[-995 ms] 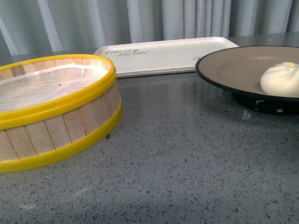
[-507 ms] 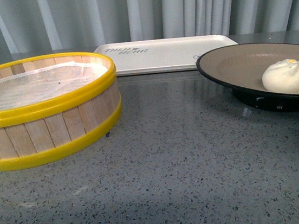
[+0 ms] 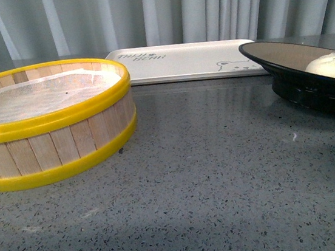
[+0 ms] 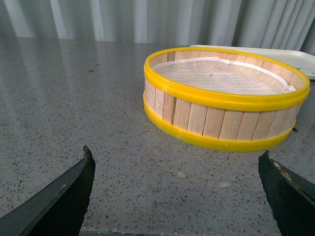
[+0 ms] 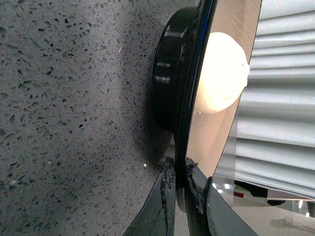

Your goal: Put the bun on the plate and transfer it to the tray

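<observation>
— Since half a second ago the plate (image 3: 310,88) has slid toward 3 o'clock in the front view. Its far side now runs off the picture edge, and more of the tray's bear drawing shows.

— And the bun?

— The bun (image 3: 333,66) went with it. It sits inside the plate, and the black near rim now hides its lower half.

— Is the plate off the surface?

— Its near rim stands higher than before and the black underside faces the camera, so it is tilted. Whether the foot has left the speckled grey surface (image 3: 212,187), I cannot tell.

— What holds it?

— The right hand (image 5: 180,184). In the right wrist view it is clamped on the plate's black rim, one finger on the beige inside and one on the underside.

— The left hand?

— The left hand (image 4: 175,155) hangs low over the surface, spread wide apart with nothing between. The steamer basket (image 3: 51,124) lies ahead of it, near but not touching.

— Where is everything else?

— In the front view the white tray (image 3: 184,62) lies flat at 12 o'clock, at the back of the surface before a grey curtain (image 3: 201,5). The plate's rim overlaps the tray's 3 o'clock end, but I cannot tell whether they touch. The yellow-rimmed wooden steamer basket, lined with white paper, stands at 9 o'clock, well apart from the plate.
</observation>
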Controlling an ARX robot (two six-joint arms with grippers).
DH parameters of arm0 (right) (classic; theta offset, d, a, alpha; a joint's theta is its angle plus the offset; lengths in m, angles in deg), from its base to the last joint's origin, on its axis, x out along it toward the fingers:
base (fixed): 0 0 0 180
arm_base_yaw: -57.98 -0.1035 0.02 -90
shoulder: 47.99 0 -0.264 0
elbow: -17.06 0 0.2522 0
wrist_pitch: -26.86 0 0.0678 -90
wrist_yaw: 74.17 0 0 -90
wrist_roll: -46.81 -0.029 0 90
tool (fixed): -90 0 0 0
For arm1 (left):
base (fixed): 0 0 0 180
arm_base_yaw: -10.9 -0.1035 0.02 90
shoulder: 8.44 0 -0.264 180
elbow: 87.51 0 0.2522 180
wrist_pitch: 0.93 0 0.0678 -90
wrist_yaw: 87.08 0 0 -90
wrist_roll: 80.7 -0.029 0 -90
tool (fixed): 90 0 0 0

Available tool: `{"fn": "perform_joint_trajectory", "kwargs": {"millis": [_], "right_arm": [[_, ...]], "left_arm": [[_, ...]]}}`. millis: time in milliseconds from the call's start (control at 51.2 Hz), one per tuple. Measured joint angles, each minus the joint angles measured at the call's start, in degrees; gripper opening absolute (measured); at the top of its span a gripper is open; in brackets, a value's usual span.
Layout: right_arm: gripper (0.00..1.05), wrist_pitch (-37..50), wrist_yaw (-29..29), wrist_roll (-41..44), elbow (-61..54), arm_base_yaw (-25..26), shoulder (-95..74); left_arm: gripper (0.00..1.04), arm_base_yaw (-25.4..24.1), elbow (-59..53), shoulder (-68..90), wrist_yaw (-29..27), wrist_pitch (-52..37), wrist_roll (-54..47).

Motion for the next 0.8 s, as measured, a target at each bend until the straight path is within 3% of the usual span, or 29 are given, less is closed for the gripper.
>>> {"fn": "perform_joint_trajectory", "kwargs": {"millis": [312, 800], "right_arm": [[0.03, 1.64, 2.4, 12.76, -0.52, 2.16, 0.24], [0.03, 11.76, -1.01, 13.97, -0.96, -0.2, -1.09]], "left_arm": [[0.98, 0.0, 0.0, 0.0, 0.0, 0.0, 0.0], [0.98, 0.0, 0.0, 0.0, 0.0, 0.0, 0.0]]}}
